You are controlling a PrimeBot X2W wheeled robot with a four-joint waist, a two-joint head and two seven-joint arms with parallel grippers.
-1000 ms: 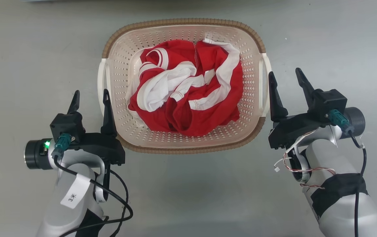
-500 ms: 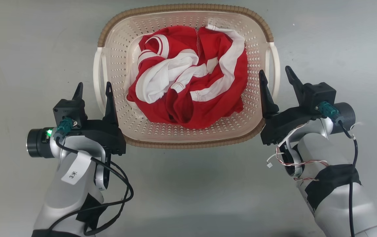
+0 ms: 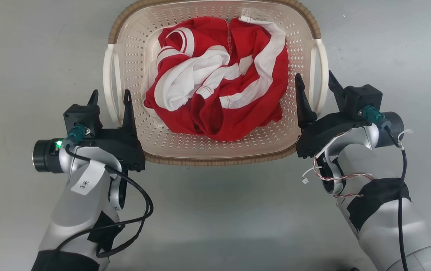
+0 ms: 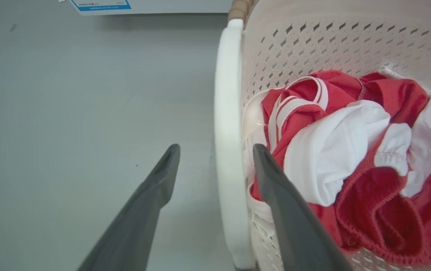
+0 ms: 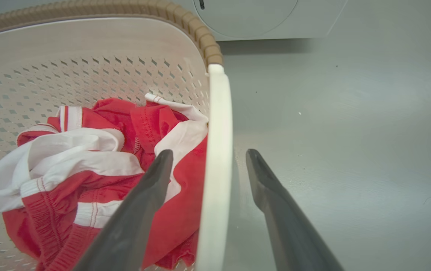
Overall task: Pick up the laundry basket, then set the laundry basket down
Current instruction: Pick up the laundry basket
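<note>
Two pincers, both wide open and holding nothing. The left pincer (image 3: 110, 93) straddled the left white side handle (image 3: 107, 86) of the cream perforated plastic laundry basket (image 3: 219, 161) with its brown woven-look rim. The right pincer (image 3: 314, 74) straddled the right white side handle (image 3: 324, 75). Each had one dark finger inside the basket wall and one outside. Whether any finger touched a handle: could not tell. The basket sat upright between the arms, apparently resting on the smooth grey floor (image 3: 215, 218), near a white appliance (image 5: 260, 19).

Step in hand, as judged: closing on the handles before the lift. To do it well: seat each handle bar deep between the fingers, close both pincers together, keep the inner fingers off the cloth, then raise both arms evenly so the basket rode level.

Counts: one basket, two handles, two pincers, four fingers, one crumpled bundle of red-and-white clothing (image 3: 215, 94) inside. Number of garments unclear.
</note>
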